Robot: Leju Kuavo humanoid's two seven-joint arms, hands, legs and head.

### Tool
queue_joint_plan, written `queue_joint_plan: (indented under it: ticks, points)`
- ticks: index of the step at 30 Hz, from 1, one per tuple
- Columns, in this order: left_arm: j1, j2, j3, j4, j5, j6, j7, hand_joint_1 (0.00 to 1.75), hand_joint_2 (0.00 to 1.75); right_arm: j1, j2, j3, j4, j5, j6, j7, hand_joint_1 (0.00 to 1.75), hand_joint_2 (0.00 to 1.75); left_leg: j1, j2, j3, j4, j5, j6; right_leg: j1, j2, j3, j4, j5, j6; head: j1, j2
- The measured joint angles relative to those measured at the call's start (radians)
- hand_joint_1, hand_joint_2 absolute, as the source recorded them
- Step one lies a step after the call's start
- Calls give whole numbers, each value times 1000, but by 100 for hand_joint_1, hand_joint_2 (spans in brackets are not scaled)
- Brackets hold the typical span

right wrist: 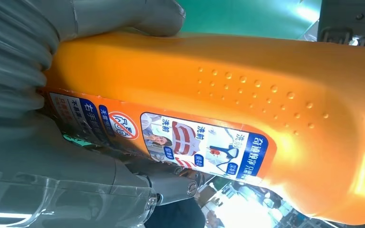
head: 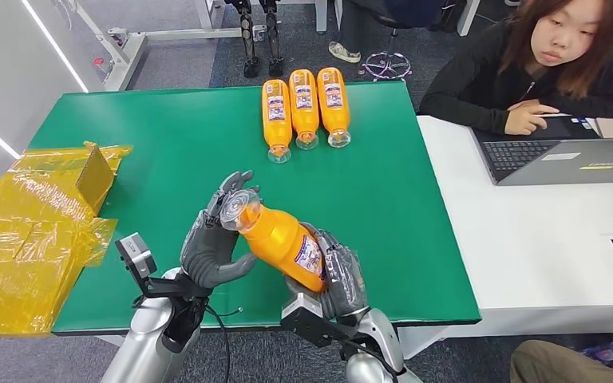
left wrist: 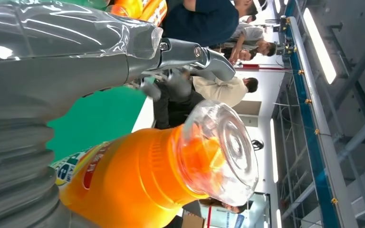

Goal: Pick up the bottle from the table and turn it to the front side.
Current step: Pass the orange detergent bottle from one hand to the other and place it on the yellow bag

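Near the table's front edge, the right hand [head: 337, 275] wraps its fingers around the lower body of the orange bottle [head: 283, 239], held tilted above the green table [head: 168, 159]. The left hand [head: 217, 239] is open beside the clear-capped end, fingers extended. Open green surface lies beyond; three more bottles [head: 304, 108] lie in a row near the far edge.

Robotics lab: green test table [head: 168, 120], laptop [head: 563, 159] desk alongside.
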Motion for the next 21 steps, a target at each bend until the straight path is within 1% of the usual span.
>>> queue_joint_plan:
  ticks: [9, 14, 18, 21]
  points:
    - [3, 0, 0, 1, 11, -13, -4, 0, 175, 0, -9, 0, 0, -25, -14, -20, 175, 175, 0, 0, 0, 0, 0, 0, 0, 0, 0, 0, 0, 0, 0, 0]
    - [3, 0, 0, 1, 26, -24, -4, 0, 175, -7, -8, 6, 9, -44, 1, -27, 175, 175, 0, 0, 0, 0, 0, 0, 0, 0, 0, 0, 0, 0, 0, 0]
    - [3, 0, 0, 1, 28, -28, -2, 0, 175, -19, 8, 29, 36, -54, 32, -36, 175, 175, 0, 0, 0, 0, 0, 0, 0, 0, 0, 0, 0, 0, 0, 0]
    - [3, 0, 0, 1, 28, -27, 0, 0, 175, -24, 27, 49, 57, -62, 37, -40, 175, 175, 0, 0, 0, 0, 0, 0, 0, 0, 0, 0, 0, 0, 0, 0]
